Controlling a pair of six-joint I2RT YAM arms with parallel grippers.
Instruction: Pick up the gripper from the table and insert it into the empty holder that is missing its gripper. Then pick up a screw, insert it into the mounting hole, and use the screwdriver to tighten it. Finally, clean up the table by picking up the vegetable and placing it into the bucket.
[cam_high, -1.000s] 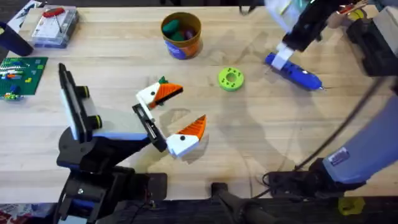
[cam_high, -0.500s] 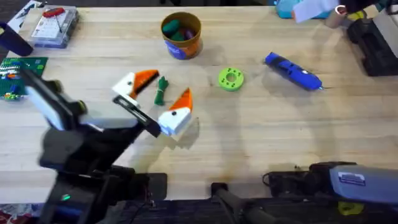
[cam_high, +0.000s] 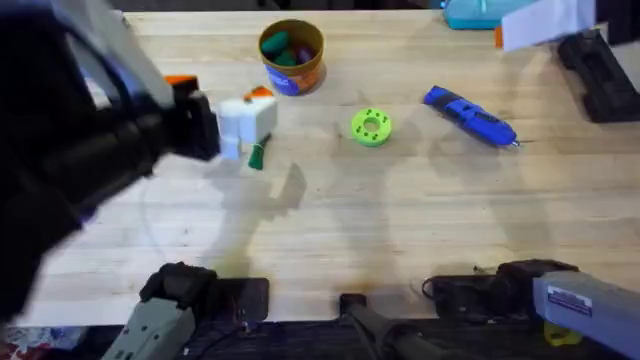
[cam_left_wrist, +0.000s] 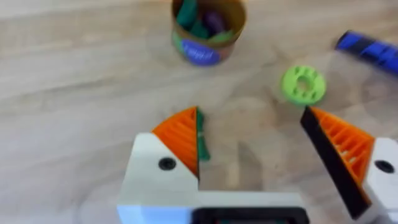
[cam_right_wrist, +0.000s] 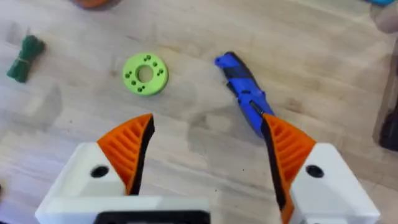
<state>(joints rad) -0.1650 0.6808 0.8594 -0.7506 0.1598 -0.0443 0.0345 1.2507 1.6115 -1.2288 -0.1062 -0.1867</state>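
The left arm rises large and blurred over the table's left side, hiding much of it; its left pincer (cam_left_wrist: 249, 155) stands open above the vegetable (cam_high: 257, 155), which one finger half covers. The bucket (cam_high: 291, 56) sits near the far edge. The screwdriver (cam_high: 470, 115) lies toward the far right, beneath the open right pincer (cam_right_wrist: 208, 146), with bare wood along the near edge.

A pale wooden table (cam_high: 400, 220) under even light; beyond its far edge, seemingly dark floor.
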